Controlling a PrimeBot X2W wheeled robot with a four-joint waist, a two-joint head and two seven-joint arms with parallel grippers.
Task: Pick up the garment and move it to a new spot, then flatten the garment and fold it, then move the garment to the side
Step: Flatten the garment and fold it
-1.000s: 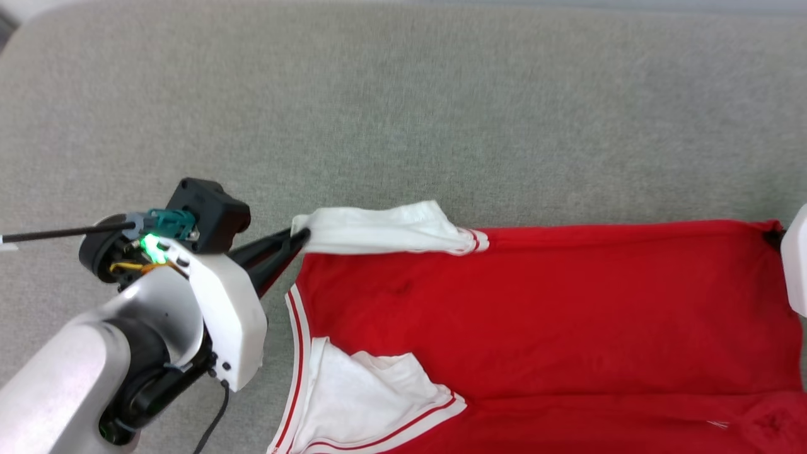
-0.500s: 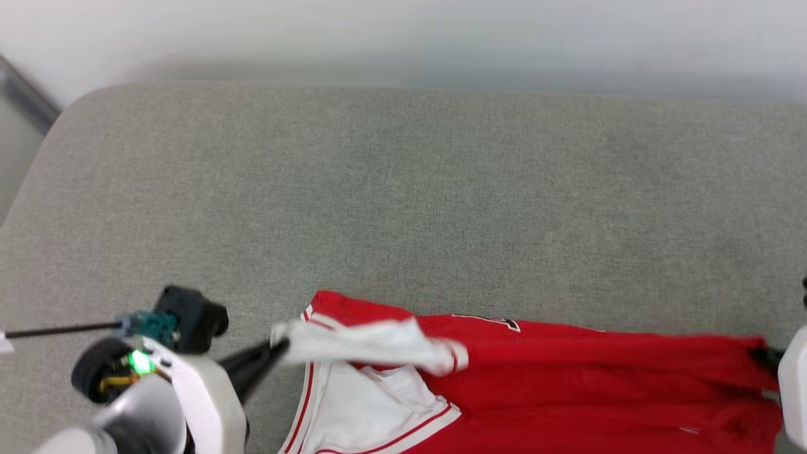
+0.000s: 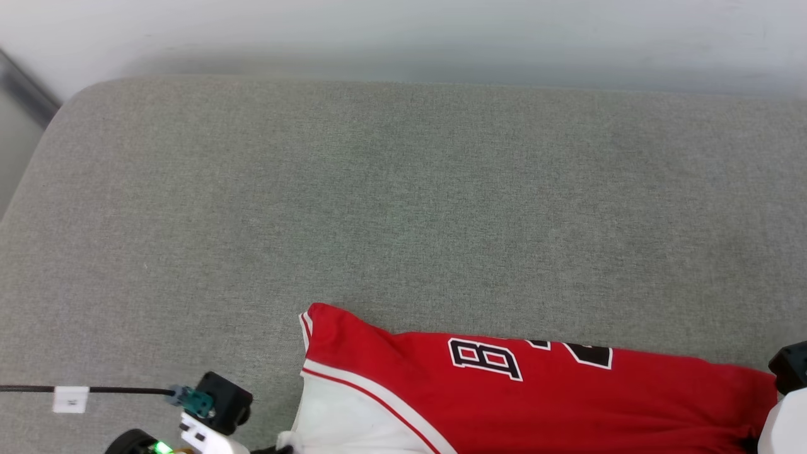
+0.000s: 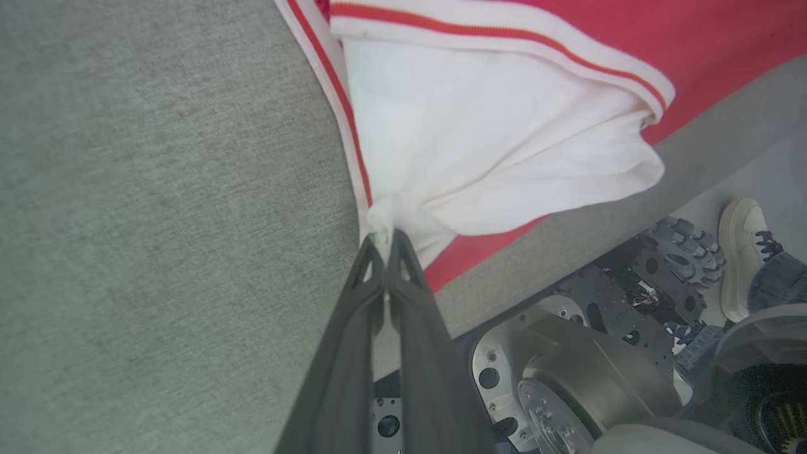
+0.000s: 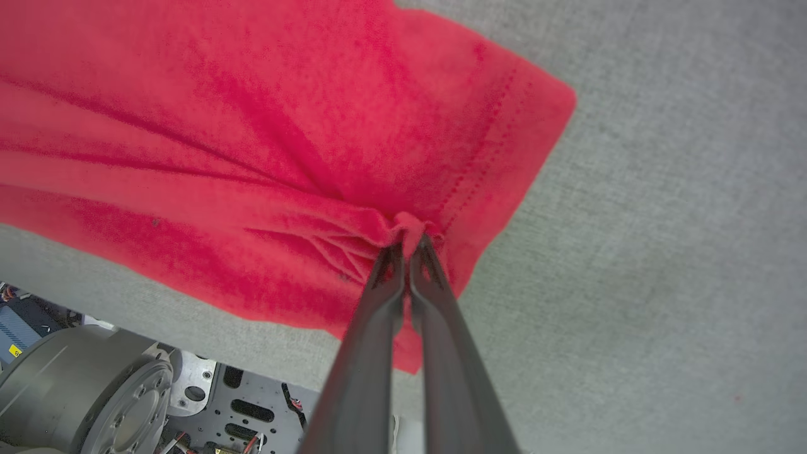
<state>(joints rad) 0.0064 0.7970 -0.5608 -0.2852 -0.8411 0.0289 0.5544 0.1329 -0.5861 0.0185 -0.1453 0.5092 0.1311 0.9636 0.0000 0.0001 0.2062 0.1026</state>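
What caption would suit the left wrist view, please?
Left gripper shut on the white sleeve of the red jersey garment over grey upholstery.

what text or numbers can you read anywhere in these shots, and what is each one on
"B": black with a white outline, on the red garment, head view.
The next black character to its right is half hidden by a fold, so it is not readable.
white tag on the black cable: marks too small to read.
yellow sticker, lower left of the right wrist view: too small to read.
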